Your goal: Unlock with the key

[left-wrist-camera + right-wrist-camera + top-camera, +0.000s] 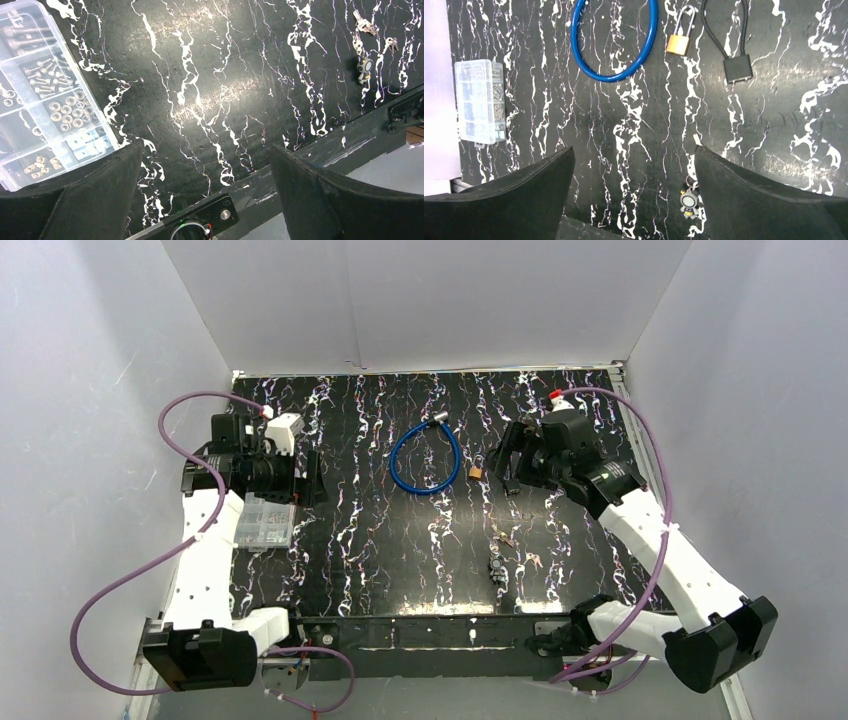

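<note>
**Top view.** I read both pincers as wide open with nothing in them. The left pincer [305,478] hangs at the left side of the table [400,570], over the parts box [265,523]. The right pincer [508,468] hangs just right of the brass padlock [476,473] and the blue cable loop [427,490]. The key bunch [497,565] lies nearer the arm bases, apart from both pincers and closer to the right one.

**Left wrist view.** The left pincer [206,150] has its jaws spread fully, with only bare table between them. The parts box [45,90] lies at the left. The key bunch [364,65] lies far off at the upper right.

**Right wrist view.** The right pincer [634,152] is fully spread and empty. The brass padlock [678,44] lies ahead of it, with the blue cable loop [614,77] to its left and a black cable lock [738,68] to its right. The key bunch [688,200] lies just beside the inner edge of one finger [754,200].
</note>
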{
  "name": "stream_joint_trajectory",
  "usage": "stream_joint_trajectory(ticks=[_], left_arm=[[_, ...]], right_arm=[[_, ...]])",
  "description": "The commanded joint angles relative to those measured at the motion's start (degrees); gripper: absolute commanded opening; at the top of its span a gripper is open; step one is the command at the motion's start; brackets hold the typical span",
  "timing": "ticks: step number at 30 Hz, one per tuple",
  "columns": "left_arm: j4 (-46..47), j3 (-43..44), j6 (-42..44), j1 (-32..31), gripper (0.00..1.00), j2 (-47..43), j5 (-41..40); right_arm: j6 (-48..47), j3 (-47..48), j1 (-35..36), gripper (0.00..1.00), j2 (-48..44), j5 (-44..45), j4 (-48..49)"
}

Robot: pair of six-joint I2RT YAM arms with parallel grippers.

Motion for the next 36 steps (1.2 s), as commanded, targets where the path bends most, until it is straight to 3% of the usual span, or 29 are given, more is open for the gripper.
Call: stream_joint_trajectory(ticks=[1, 4, 7, 17, 23, 31, 36], left_arm=[[-3.53, 0.67, 1.55, -0.04, 0.99, -1.51, 0.03], [-4.94, 1.46, 2.74, 0.0, 0.99, -0.65, 0.52], [-4.72, 0.72, 3.59, -0.05, 0.99, -0.97, -0.32], [-6.11, -1.44, 7.13, -0.04, 0.99, 0.43, -0.33], [-6.12, 0.18, 7.68, -1.0, 0.99, 4.42, 2.78], [-5.66, 0.03, 7.57, -8.65, 0.99, 7.69, -3.49], [-5.73, 1.54, 6.98, -10.69, 0.99, 10.78, -4.1]], right_arm=[[1.02, -1.9, 0.29, 0.89, -3.21, 0.2, -0.84], [1.65, -0.24, 1.78, 0.8, -1.81, 6.49, -7.2], [3.71, -1.65, 5.52, 0.78, -0.67, 11.97, -11.11], [11.48, -14.46, 14.78, 0.74, 3.51, 14.12, -5.6], [10.15, -18.69, 15.19, 0.74, 5.49, 14.88, -1.71], [7.36, -17.41, 14.59, 0.7, 12.46, 15.61, 2.69], [5.03, -16.12, 9.63, 0.63, 15.77, 13.1, 4.77]])
